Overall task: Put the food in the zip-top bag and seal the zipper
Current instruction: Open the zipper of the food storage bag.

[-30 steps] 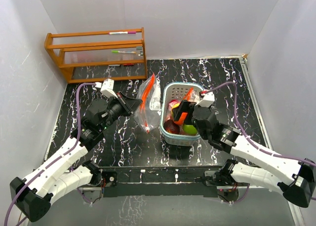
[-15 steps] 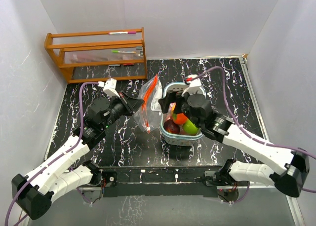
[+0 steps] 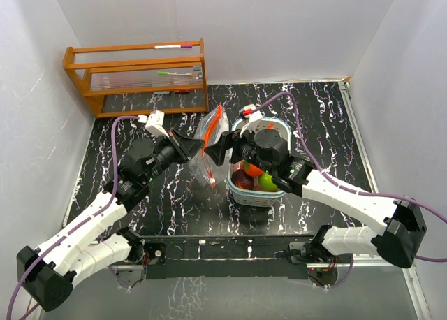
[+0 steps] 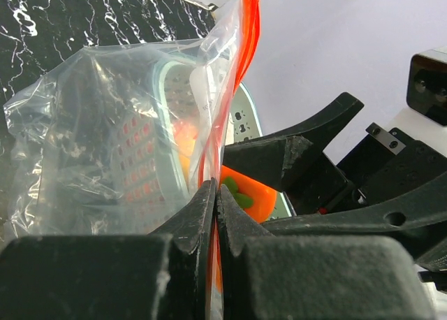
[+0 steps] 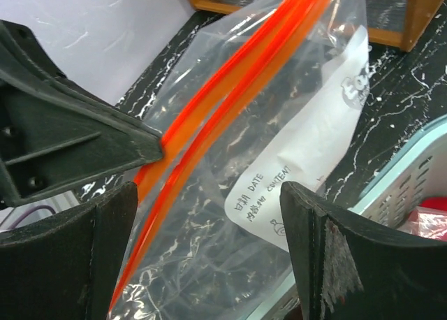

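Fruits sit piled in the pale-blue slatted basket point(image 3: 255, 196) just past the table's centre toward 3 o'clock: an orange one point(image 3: 253, 170), a lime-green one point(image 3: 268, 183) and a red one point(image 3: 242, 181) show between the arm parts, while the rest are hidden under the right arm. None can be seen in the zip-top bag point(image 3: 207, 140), which stands upright just beside the basket on its 9 o'clock side, with its orange zipper point(image 5: 230, 79) running along the top edge. The left gripper point(image 4: 215, 194) reaches in from 8 o'clock with its claw pressed together on the bag's zipper edge, pinching the plastic between the two black fingertips. The right gripper point(image 5: 202, 222) hovers over the basket's 9 o'clock rim with its claw spread wide and nothing held. The bag's zipper and its white label point(image 5: 300, 159), printed with DATE and CONTENT, lie in the gap ahead of its fingers; whether either finger touches the plastic I cannot tell. A wooden rack point(image 3: 136, 75) stands in the 11 o'clock corner of the black marbled table point(image 3: 167, 208), with a pink-tipped pen point(image 3: 173, 47) on its upper shelf and a green one point(image 3: 174, 73) below.
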Controlling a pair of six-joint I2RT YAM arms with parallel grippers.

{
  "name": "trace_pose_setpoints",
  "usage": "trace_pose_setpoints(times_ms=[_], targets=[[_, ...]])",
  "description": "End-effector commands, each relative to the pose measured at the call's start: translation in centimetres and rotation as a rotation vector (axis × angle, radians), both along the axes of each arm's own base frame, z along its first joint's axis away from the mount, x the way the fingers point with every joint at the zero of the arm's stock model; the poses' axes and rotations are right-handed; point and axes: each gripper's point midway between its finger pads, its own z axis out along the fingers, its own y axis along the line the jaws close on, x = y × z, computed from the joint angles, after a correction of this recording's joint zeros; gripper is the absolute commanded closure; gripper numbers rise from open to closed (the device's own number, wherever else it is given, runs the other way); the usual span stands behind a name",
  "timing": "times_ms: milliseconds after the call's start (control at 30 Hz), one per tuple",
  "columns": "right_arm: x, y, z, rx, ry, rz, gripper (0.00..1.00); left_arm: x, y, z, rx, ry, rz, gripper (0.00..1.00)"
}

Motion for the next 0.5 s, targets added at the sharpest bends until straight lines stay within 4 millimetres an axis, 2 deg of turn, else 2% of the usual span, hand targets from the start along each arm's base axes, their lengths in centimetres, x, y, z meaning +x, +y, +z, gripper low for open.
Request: trace_pose_setpoints(times_ms=[0, 267, 467], targets=[[-0.7, 0.7, 4.6, 0.111, -0.078, 0.049, 0.16, -0.1, -0.5, 0.7, -0.033, -0.028, -0.021, 1.00], [0.3, 1.9, 2.2, 0.061, -0.011, 0.040, 0.30, -0.2, -0.4, 1.6, -0.042, -0.043, -0.020, 1.00], [0.7, 2.0, 0.7, 0.016, 0.024, 0.013, 0.36, -0.2, -0.2, 2.3, -0.040, -0.061, -0.013, 1.00]])
